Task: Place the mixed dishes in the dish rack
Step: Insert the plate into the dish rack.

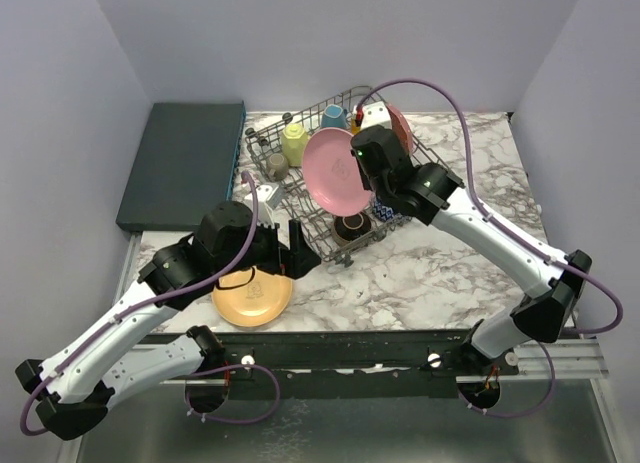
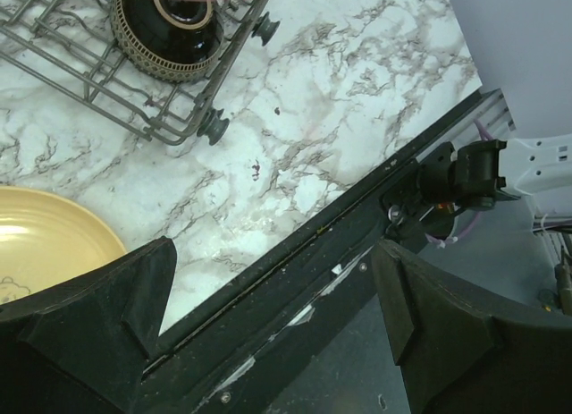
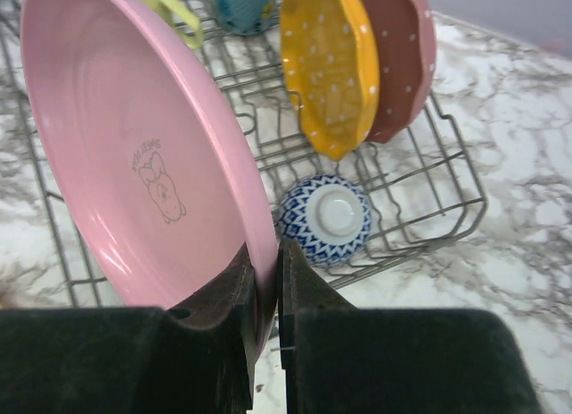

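Observation:
My right gripper (image 1: pixel 358 171) (image 3: pixel 268 253) is shut on the rim of the pink plate (image 1: pixel 333 170) (image 3: pixel 143 155) and holds it on edge over the grey wire dish rack (image 1: pixel 262 135) (image 3: pixel 447 177). In the rack stand an orange dotted plate (image 3: pixel 331 65) and a dark red plate (image 3: pixel 398 56). It also holds a blue-white bowl (image 3: pixel 323 217), a brown bowl (image 1: pixel 351 226) (image 2: pixel 170 34), and yellow (image 1: pixel 294 141), blue (image 1: pixel 334 116) and grey-green (image 1: pixel 277 165) mugs. My left gripper (image 1: pixel 295 247) (image 2: pixel 273 289) is open and empty beside the tan plate (image 1: pixel 252 295) (image 2: pixel 45 235) on the table.
A flat dark teal slab (image 1: pixel 185 163) lies at the back left, beside the rack. The table's black front rail (image 2: pixel 357 226) runs nearer to me than my left fingers. Grey walls close in the left, right and back.

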`<state>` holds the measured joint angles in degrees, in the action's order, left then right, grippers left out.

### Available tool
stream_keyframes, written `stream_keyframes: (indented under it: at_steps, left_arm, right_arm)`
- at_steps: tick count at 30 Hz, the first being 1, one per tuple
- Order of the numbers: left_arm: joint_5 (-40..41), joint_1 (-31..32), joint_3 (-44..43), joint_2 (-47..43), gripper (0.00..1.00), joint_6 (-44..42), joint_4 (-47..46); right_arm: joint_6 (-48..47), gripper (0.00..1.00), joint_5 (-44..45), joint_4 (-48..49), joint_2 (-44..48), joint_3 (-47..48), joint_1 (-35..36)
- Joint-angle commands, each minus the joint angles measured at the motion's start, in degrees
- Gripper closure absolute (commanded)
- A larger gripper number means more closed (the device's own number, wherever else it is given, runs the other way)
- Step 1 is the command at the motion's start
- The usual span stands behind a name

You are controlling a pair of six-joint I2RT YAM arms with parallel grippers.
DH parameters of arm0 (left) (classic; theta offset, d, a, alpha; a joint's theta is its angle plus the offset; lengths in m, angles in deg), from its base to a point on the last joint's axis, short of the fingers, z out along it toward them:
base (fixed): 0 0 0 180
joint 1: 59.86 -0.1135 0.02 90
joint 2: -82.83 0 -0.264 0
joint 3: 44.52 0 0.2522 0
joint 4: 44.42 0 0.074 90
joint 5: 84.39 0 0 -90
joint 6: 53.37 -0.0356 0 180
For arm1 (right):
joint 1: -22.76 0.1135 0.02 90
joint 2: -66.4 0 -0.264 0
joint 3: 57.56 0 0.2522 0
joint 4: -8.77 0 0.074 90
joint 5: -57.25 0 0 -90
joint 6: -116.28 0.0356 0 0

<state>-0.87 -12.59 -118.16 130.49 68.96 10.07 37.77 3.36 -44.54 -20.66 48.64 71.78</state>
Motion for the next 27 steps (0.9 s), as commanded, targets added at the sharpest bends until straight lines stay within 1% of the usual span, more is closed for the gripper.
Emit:
stream_keyframes:
  at_steps: [1, 6, 9, 14, 18, 21, 27]
  left_arm:
    - [2.36, -0.16, 3.29, -2.41, 0.01, 0.45, -2.14]
    - [4.81, -0.19, 4.6, -4.71, 0.01, -1.05, -1.98]
    - [6.04, -0.19, 4.38, -5.8, 0.01, -1.94, -1.46]
    - [7.99, -0.16, 5.13, -7.44, 0.01, -3.14, -1.18]
    - [7.31, -0.16, 6.24, -8.41, 0.01, -3.63, -1.18]
    - [8.24, -0.19, 6.69, -9.82, 0.01, -4.1, -1.23]
    - [9.31, -0.12, 8.05, -11.91, 0.01, -4.92, -1.18]
  right_arm:
    - [-7.18, 1.0, 9.61, 3.5, -3.15, 2.65, -0.15]
    - [-17.61, 1.0, 16.88, 12.07, -5.99, 1.76, -0.15]
    - [-23.93, 1.0, 18.81, 19.38, -7.81, 0.57, -0.32]
    - [-32.0, 1.0, 21.39, 28.05, -11.88, 0.52, -0.94]
    - [-37.05, 1.0, 22.24, 33.9, -14.97, 0.44, -1.53]
    - [-40.12, 1.0, 22.71, 37.56, -17.36, 0.72, -2.07]
    - [-41.0, 1.0, 22.06, 38.04, -21.72, 3.48, -3.29]
